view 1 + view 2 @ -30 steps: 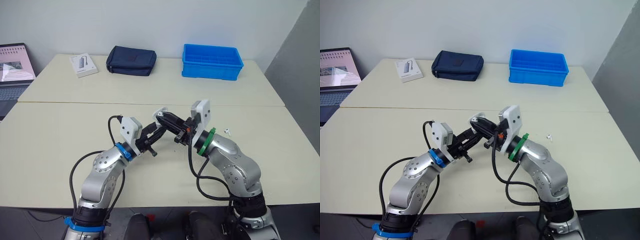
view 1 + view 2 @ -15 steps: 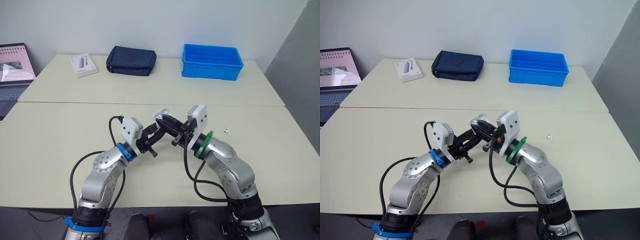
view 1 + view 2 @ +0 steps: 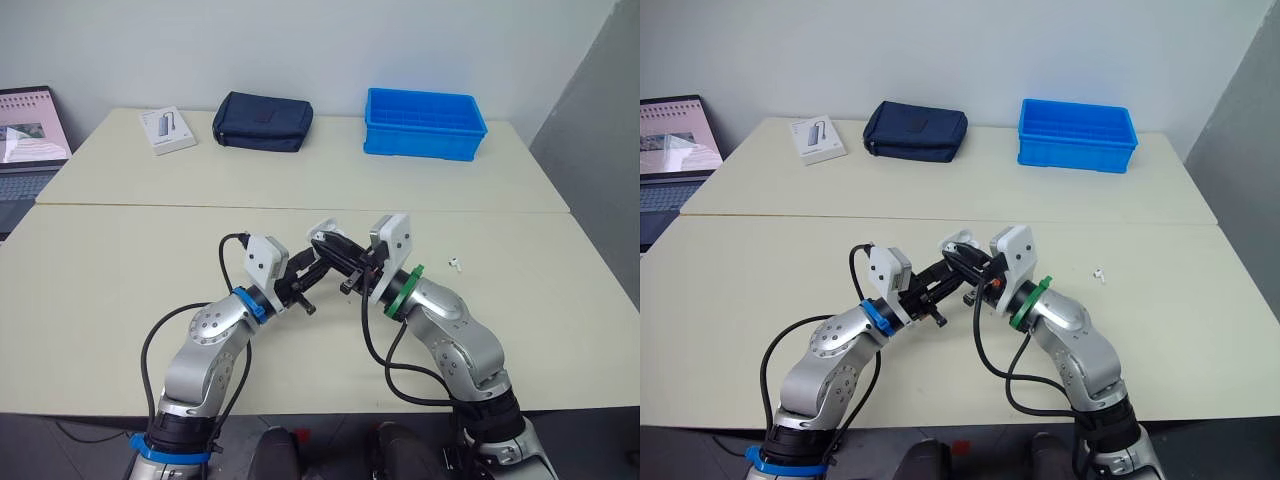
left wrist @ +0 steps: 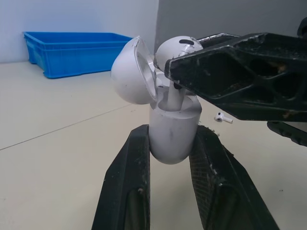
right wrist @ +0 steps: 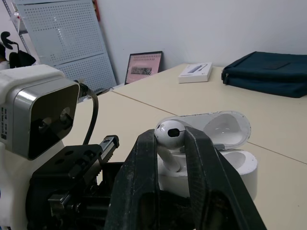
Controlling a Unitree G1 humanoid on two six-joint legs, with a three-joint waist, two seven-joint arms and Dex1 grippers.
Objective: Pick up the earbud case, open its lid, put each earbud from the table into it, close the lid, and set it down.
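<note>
While L fingers (image 4: 127,182) clamp case (image 4: 172,136) & R fingers (image 5: 144,172) pinch bud (image 4: 175,48) stem-in, skewed push may jam it.

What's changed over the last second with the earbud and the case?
The right gripper, jaws shut on an earbud, moved toward the robot's left, closer to the open earbud case; the stem now reaches into it. The left gripper kept its jaws shut on the case, barely shifting. The other earbud stayed on the table.
</note>
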